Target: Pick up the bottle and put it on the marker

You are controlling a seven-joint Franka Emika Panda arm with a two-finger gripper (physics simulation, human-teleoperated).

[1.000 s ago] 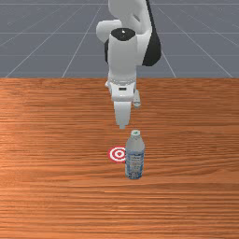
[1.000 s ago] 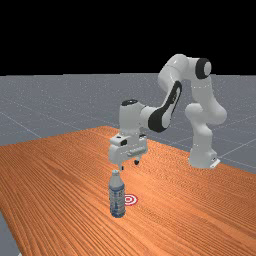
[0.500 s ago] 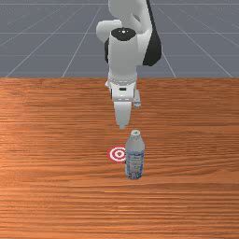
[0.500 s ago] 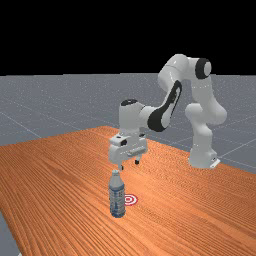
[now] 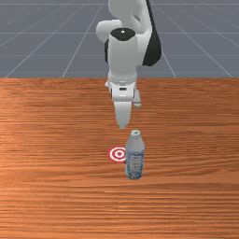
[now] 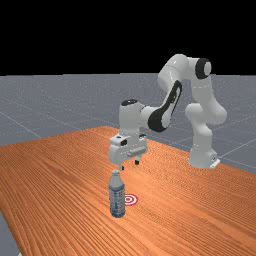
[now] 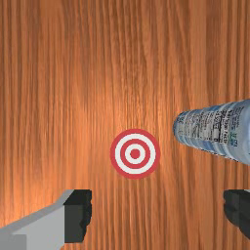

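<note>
Nearest in the front view, the bottle [image 5: 135, 161] stands upright on the bench [image 5: 56, 200], same as before. The marker [image 5: 118, 154] lies at eleven o'clock from its base; beyond, at twelve, the hand [image 6: 129, 165] also stays unmoved, raised and released, fingers apart.

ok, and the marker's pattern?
Concentric red and white rings around a red centre dot; the marker shows best in the wrist view.

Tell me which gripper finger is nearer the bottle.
The finger on the far view's left: its tip shows close to the top of the bottle; the other finger shows farther from it.
</note>
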